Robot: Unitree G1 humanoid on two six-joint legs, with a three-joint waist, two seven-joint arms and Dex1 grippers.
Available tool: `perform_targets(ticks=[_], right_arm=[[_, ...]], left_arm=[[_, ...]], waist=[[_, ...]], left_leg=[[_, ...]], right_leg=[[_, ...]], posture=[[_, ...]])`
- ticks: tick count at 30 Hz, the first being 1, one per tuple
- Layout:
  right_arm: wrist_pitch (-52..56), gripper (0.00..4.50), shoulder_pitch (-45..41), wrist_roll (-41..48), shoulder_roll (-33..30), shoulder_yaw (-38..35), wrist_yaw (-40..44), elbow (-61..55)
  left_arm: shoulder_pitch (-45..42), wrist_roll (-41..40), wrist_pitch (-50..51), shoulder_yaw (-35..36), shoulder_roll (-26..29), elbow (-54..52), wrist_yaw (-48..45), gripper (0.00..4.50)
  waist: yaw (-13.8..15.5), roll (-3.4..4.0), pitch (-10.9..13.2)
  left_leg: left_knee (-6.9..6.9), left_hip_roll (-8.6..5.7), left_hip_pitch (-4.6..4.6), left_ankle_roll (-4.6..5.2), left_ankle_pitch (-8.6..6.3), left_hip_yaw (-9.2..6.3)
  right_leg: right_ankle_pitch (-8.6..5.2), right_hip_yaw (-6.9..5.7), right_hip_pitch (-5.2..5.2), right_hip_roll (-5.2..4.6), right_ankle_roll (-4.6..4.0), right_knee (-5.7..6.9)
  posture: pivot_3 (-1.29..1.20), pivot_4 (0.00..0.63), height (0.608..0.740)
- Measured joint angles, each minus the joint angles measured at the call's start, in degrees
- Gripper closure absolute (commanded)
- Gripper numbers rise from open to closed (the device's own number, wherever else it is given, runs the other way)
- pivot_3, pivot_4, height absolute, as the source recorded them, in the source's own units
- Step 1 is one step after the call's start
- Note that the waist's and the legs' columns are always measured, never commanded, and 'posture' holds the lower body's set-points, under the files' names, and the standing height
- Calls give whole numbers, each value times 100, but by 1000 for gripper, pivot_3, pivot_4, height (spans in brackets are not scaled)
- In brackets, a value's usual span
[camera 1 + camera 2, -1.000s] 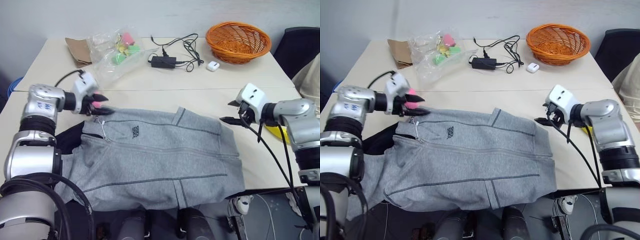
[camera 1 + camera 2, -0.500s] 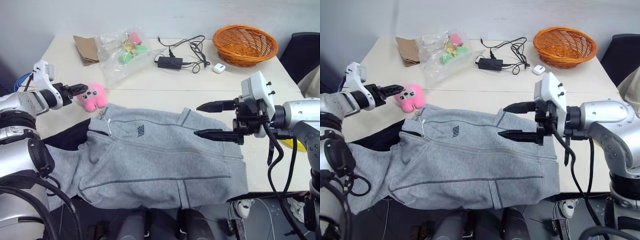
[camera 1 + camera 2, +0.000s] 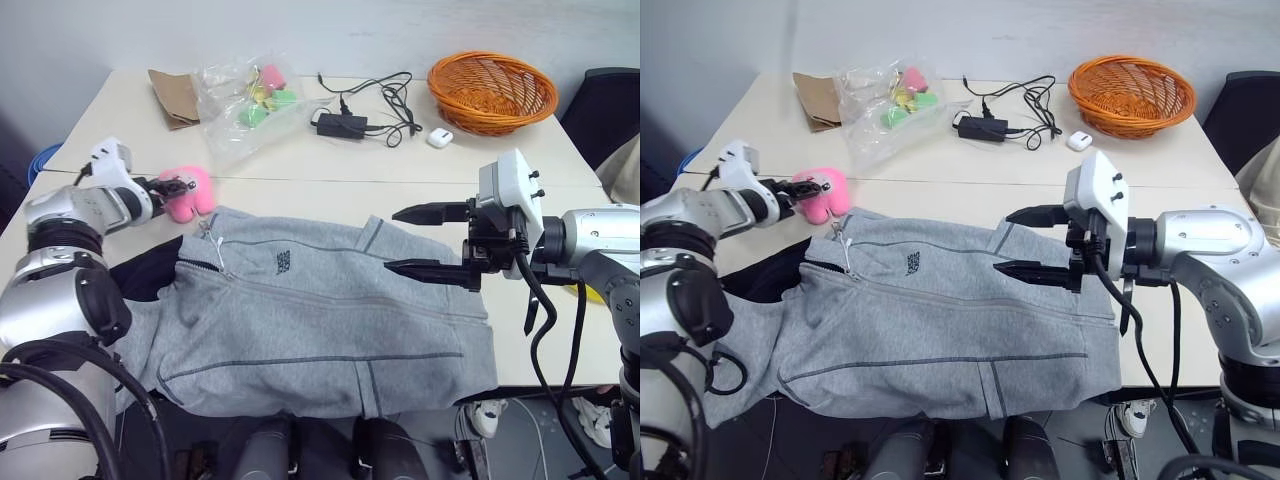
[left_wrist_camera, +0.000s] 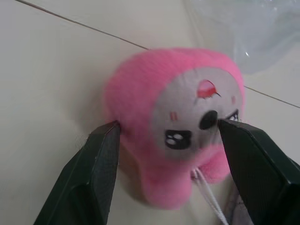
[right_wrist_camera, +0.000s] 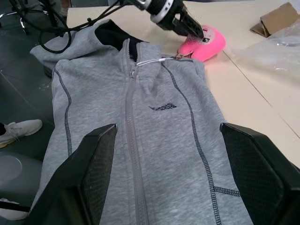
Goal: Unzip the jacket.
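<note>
A light grey fleece jacket [image 3: 320,320] lies flat across the near edge of a pale table [image 3: 330,170], collar toward the robot's left, zip closed along its length. The left gripper [image 3: 812,187] sits at the collar end with its two black fingers spread on either side of a small pink plush toy [image 3: 823,192]; in the head views it is hard to tell whether the fingers touch it. The left wrist view settles more: the toy [image 4: 180,122] has a grey face with dark eyes and a red mark on the brow, each finger stands just at one flank of it, and a white cord [image 4: 208,194] runs from under the toy. The right wrist view shows where that cord [image 5: 152,61] goes: across the collar to the top of the zip [image 5: 132,122], with the left gripper [image 5: 190,27] at the toy beyond. The right gripper [image 3: 420,240] hangs above the jacket's hem end, its jaws spread wide and holding nothing, the jacket lying between and beyond them in its own wrist view. A small dark printed logo [image 5: 162,107] sits on the chest; the letters are too small to read. Farther back on the table are an orange wicker basket [image 3: 491,88], a black power adapter with cables [image 3: 342,124], a small white case [image 3: 439,138], a clear plastic bag of coloured items [image 3: 245,95] and a brown paper bag [image 3: 172,96].
</note>
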Motion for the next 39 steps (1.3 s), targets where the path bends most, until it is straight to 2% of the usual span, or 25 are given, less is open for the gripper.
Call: perform_targets(ticks=[1, 4, 11, 14, 17, 20, 22, 24, 26, 30, 34, 37, 39], right_arm=[[-11, 836, 0, 1, 0, 10, -6, 0], [-79, 763, 3, 6, 0, 35, -33, 1], [-108, 763, 106, 20, 0, 37, -126, -6], [-111, 763, 149, 24, 0, 37, -166, -11], [-112, 763, 150, 28, 0, 37, -210, -11], [-100, 763, 178, 81, 0, 34, -272, -13], [-78, 763, 275, 137, -1, 5, -323, -29], [-19, 763, 445, 214, -3, -31, -380, -45], [64, 763, 754, 313, -39, -91, -444, -122], [166, 763, 1184, 437, -52, -202, -616, -279], [147, 763, 1777, 430, -238, -264, -659, -539], [47, 763, 2064, 310, -280, -260, -669, -635], [-47, 763, 2219, 189, -362, -262, -689, -674]], left_arm=[[0, 16, -34, -4, -47, 30, 17, 1057], [1, 31, -197, 17, -97, 93, 195, 1621], [1, -3, -366, 133, -119, 110, 354, 3717], [1, -36, -441, 193, -119, 114, 417, 4443], [-1, -31, -737, 165, -119, 107, 269, 4443], [-113, -20, -1150, -68, -133, -136, -731, 4443], [-88, -144, -1145, -235, -130, -703, -1723, 4443], [184, -431, -1071, -408, -133, -1742, -2741, 4443], [965, -985, -711, -688, -107, -3592, -3858, 4443], [2401, -1564, -119, -1600, 128, -6308, -5047, 4443], [3117, -1267, -355, -2710, 260, -7744, -5369, 4443], [3185, -799, -710, -3302, 74, -7853, -5218, 4443], [3101, -334, -1042, -3630, -170, -7569, -4931, 3964]], waist=[[-5, 0, 0], [-9, 0, 0], [-5, -1, 0], [-7, -1, 0], [-10, -1, 0], [10, -10, 4], [6, -10, 4], [-16, -9, 3], [-45, -8, 3], [-137, -8, 3], [-118, -7, 3], [-57, -7, 3], [3, -5, 2]], left_leg=[[-1, 0, 0, 0, 0, 1], [-2, 2, 0, -1, 0, 2], [0, 2, 0, 0, 0, 3], [0, 1, 0, 0, 0, 4], [-1, 2, 0, 0, 0, 4], [1, 2, -3, -1, 0, 4], [-1, 0, -2, 0, 0, 7], [-7, 1, -1, -1, -1, 9], [-11, 6, 2, -8, -4, 5], [-11, 13, 5, -8, -4, 0], [-9, 15, 16, -7, -1, -4], [-6, 14, 16, -2, 1, -6], [-5, 13, 16, 1, 1, -5]], right_leg=[[0, 0, -2, 1, 0, 0], [0, 0, -2, 2, 0, 0], [0, 0, -2, 0, 0, 0], [0, 0, -2, -1, 0, 0], [0, -1, -3, 0, 0, 0], [0, -6, -2, 1, 0, -3], [0, -6, 0, 1, 0, -11], [2, -3, 2, 1, 1, -21], [1, -1, 6, 6, 1, -27], [2, 1, 12, 14, 1, -31], [4, 18, 28, 13, -3, -33], [13, 26, 30, 12, -7, -44], [14, 25, 31, 12, -7, -44]], posture=[[0, 150, 740], [0, 150, 740], [0, 150, 740], [0, 150, 740], [0, 150, 740], [0, 150, 740], [0, 150, 740], [0, 150, 740], [0, 150, 740], [0, 150, 740], [0, 150, 740], [0, 150, 740], [0, 150, 740]])
